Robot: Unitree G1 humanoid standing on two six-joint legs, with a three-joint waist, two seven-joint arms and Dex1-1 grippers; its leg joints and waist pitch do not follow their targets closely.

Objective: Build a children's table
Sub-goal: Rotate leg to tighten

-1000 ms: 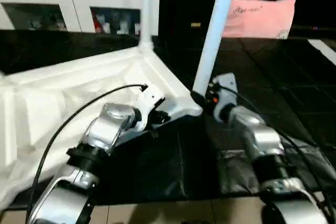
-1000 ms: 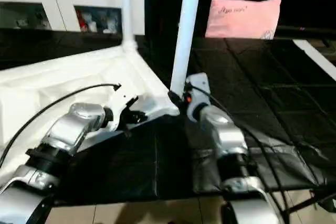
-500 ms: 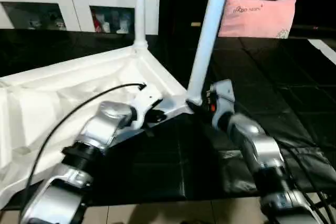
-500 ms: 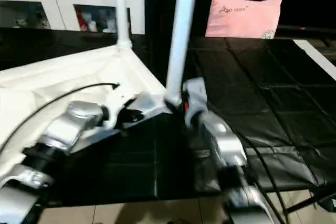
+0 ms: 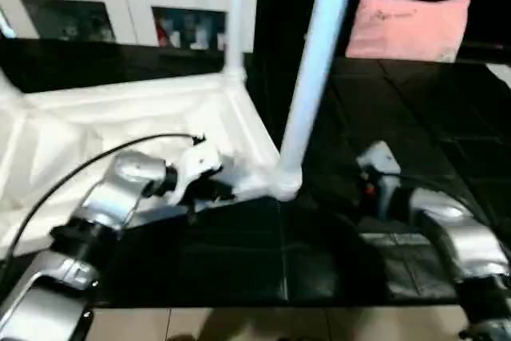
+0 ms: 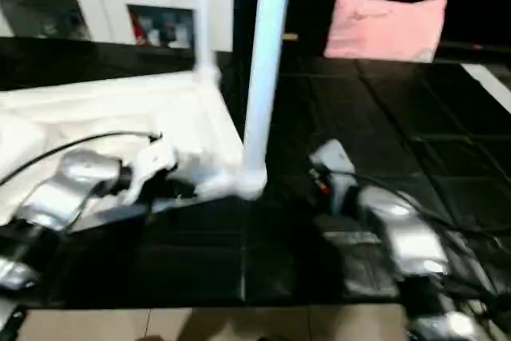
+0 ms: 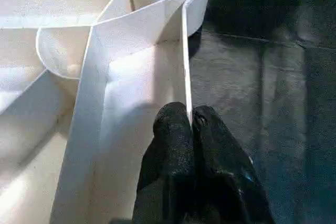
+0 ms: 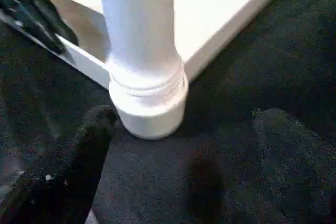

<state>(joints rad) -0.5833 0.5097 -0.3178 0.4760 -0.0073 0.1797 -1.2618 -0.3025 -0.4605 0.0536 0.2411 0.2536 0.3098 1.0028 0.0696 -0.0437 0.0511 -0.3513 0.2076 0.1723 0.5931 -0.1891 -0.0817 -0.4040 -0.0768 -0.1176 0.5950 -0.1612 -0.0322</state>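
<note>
Tabletop [image 5: 120, 125] lies underside up on the dark floor mat [image 5: 239, 261], ribs showing; all places below are taken from its near corner socket [image 8: 149, 106]. At that socket the near leg [image 5: 315, 61] stands upright and looks seated — judged from the ringed collar sitting down in the socket. Left gripper [image 7: 190, 129], just beside the socket on the tabletop's near rim, has its two fingers pinched together on the thin rim wall, steadying the tabletop. Right gripper [image 8: 184, 129], on the mat side of the socket, is spread wide with one finger [image 8: 89, 145] near the socket base and the other well apart; it holds nothing. Farther along the rim from the socket, the far leg [image 5: 235, 17] stands upright in the next corner. So at least two legs are up; the remaining two corners lie out of view, and I cannot tell their state. Room: open mat on the right of the socket, toward the pink pillow [image 5: 411, 25]; beyond the far leg, a white cabinet [image 5: 120, 13] closes the back edge.
</note>
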